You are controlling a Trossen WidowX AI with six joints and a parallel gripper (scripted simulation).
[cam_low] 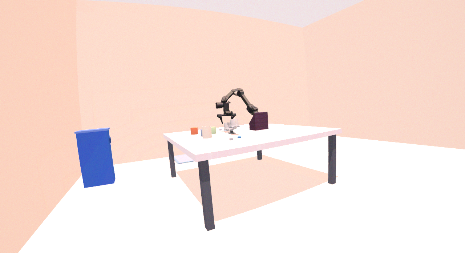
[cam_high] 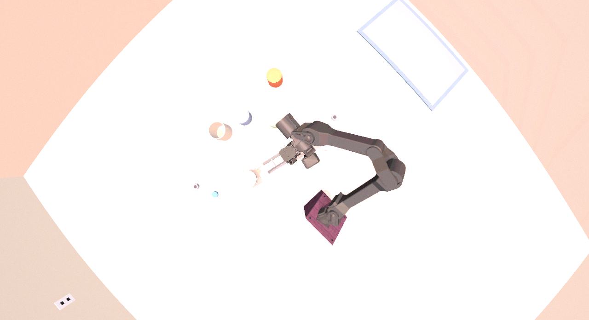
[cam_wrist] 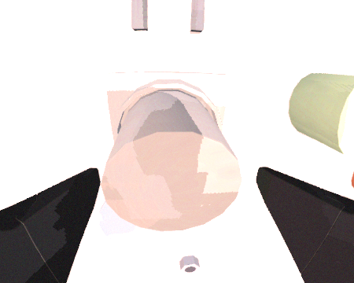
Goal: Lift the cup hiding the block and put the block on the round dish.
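My gripper point(cam_wrist: 178, 173) point(cam_low: 226, 121) is open and empty, pointing down over the far cup point(cam_wrist: 171, 181) point(cam_low: 226, 125). That cup stands between the fingertips in the wrist view, its edge closer to the left one; the tips look about level with its top. It is hidden under the arm in the top view. The identical near cup point(cam_high: 250, 178) point(cam_low: 234, 122) stands on the other end of the balance point(cam_high: 278, 167) point(cam_low: 231, 132) point(cam_wrist: 139, 16), higher than the far one. The block is not visible. The white round dish is washed out; I cannot place it surely.
A green cylinder point(cam_wrist: 316, 108) point(cam_low: 213, 130), a red one point(cam_high: 275, 82) point(cam_low: 194, 131), a blue-grey one point(cam_high: 245, 118) and a beige cup point(cam_high: 215, 130) point(cam_low: 206, 132) stand beside the balance. Small nuts point(cam_high: 334, 117) point(cam_wrist: 189, 263) and a blue disc point(cam_high: 215, 194) lie on the table.
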